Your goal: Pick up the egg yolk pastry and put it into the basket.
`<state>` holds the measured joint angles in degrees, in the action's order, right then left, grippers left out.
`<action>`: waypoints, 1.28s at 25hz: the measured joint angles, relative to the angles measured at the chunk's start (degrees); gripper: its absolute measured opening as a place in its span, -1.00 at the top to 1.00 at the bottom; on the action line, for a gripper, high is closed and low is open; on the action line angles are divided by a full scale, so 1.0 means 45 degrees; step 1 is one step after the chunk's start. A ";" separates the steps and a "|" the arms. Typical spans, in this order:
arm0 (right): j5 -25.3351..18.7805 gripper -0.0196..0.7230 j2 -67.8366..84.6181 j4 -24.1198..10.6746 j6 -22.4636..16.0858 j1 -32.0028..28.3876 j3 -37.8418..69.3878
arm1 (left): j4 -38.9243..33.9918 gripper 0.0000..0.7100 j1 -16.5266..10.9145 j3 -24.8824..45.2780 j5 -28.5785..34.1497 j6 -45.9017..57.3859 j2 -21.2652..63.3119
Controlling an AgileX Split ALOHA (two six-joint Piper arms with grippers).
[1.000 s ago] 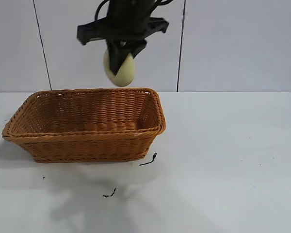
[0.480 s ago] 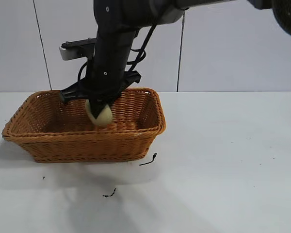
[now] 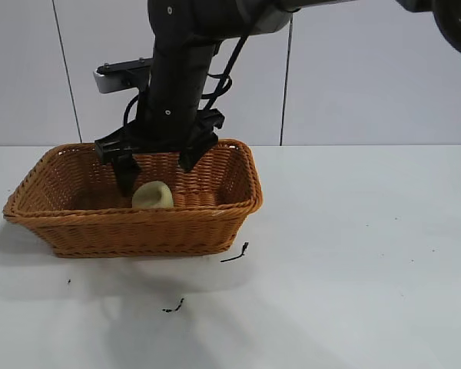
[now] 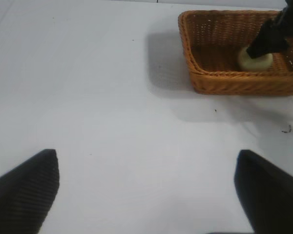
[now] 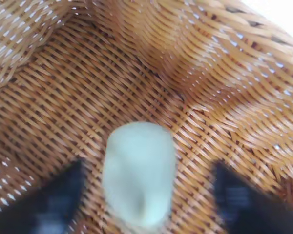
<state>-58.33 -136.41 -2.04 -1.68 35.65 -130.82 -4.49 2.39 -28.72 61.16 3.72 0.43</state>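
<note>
In the exterior view, the right pincer [image 3: 155, 171] hangs low inside the basket [image 3: 138, 227], its two fingers spread apart on either side of the egg yolk pastry [image 3: 153, 195]. The pastry sits on the basket floor near the front wall, apparently free of both fingers. The basket stands on the white tabletop [image 3: 353, 254], with a few small dark scraps lying in front of it. By this look the release step is in hand and the placing is as good as done. The next move calls for a straight lift of the arm, fingers kept wide, so neither one drags the pastry or catches the braided rim.

In the left wrist view, the left pincer [image 4: 146, 187] is parked well away from the work, its fingers wide apart over bare tabletop [image 4: 112, 97]. Far off, the basket [image 4: 234, 83] holds the pastry [image 4: 254, 59] with the other arm's dark finger beside it. Plenty of open room lies between this idle arm and the basket.

In the right wrist view, the pastry [image 5: 139, 173] lies on the woven floor [image 5: 88, 97] between the two dark fingers, with wicker showing on both sides of it. The flared walls rise close around, so the only clear way out is upward; sideways travel risks the weave.
</note>
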 joint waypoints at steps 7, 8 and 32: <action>-0.1419 -0.92 0.0239 -0.0011 0.0010 -0.2563 -0.0785 | 0.0000 -0.96 0.0000 0.0000 0.0000 0.0000 0.0000; -0.1798 -0.92 0.0239 -0.0011 0.0010 -0.3527 -0.0785 | 0.0000 -0.96 0.0000 0.0000 0.0000 0.0000 0.0000; -0.2445 -0.92 0.2237 0.0953 0.0201 -0.7902 0.1820 | 0.0000 -0.96 0.0000 0.0000 0.0000 0.0000 0.0000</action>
<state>-69.33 -126.34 2.25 -0.77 0.09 -122.62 -4.49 2.39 -28.72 61.16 3.72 0.43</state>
